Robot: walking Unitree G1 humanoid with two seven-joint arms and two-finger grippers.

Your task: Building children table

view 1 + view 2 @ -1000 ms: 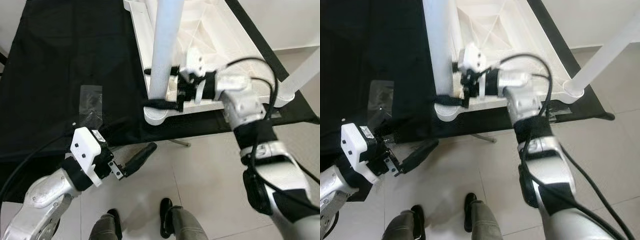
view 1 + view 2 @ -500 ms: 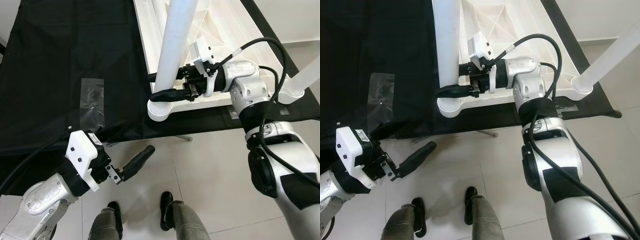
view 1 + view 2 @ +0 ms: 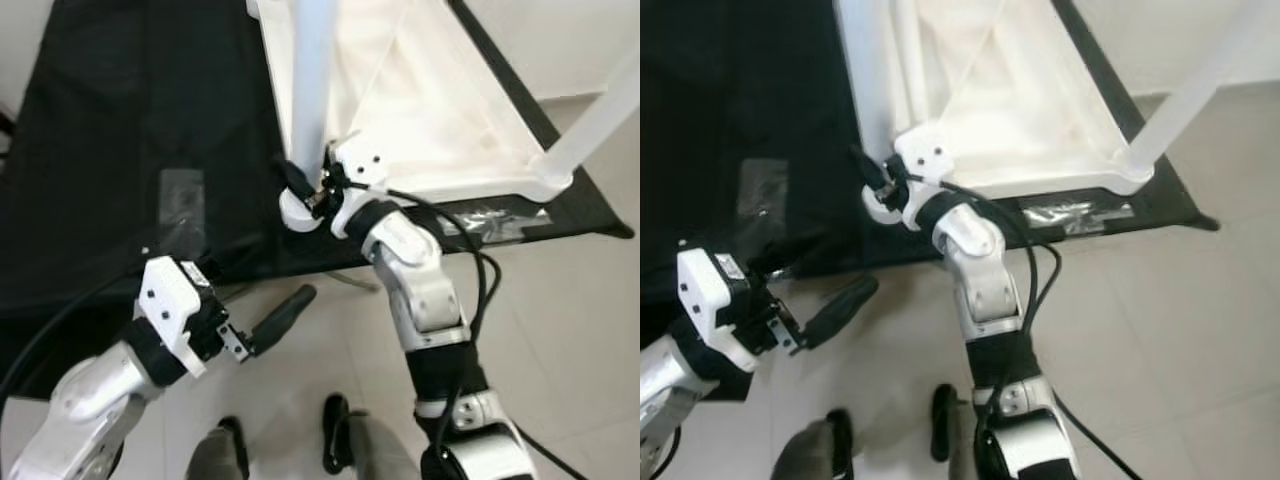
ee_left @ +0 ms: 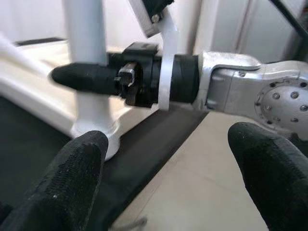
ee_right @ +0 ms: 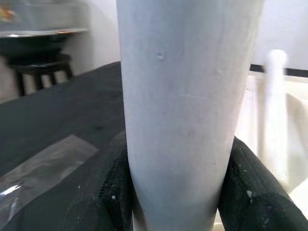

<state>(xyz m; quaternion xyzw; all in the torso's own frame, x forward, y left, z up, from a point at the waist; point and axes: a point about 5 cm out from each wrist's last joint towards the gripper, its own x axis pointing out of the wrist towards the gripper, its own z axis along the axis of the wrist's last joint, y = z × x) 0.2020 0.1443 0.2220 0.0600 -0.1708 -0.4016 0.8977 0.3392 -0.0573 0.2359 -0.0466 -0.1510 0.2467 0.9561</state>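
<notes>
The white children's table top (image 3: 440,100) lies upside down on a black cloth (image 3: 120,120). A white leg (image 3: 310,80) stands nearly upright in the socket at its near left corner. My right gripper (image 3: 303,190) is shut on this leg just above the socket, one black finger (image 5: 245,183) on each side. A second white leg (image 3: 600,105) rises from the near right corner. My left gripper (image 4: 173,159) hangs open over the floor in front of the cloth, a little below and left of that corner, holding nothing.
A clear plastic bag (image 3: 180,205) lies on the cloth left of the table top. Another clear plastic bag lies at the cloth's front edge. Pale floor tiles (image 3: 560,330) spread in front, with dark shoes (image 3: 335,455) at the bottom.
The camera has hardly shifted. My right arm has swung round, now reaching up from below with its gripper still on the leg, which stands straighter. The left gripper has hardly moved.
</notes>
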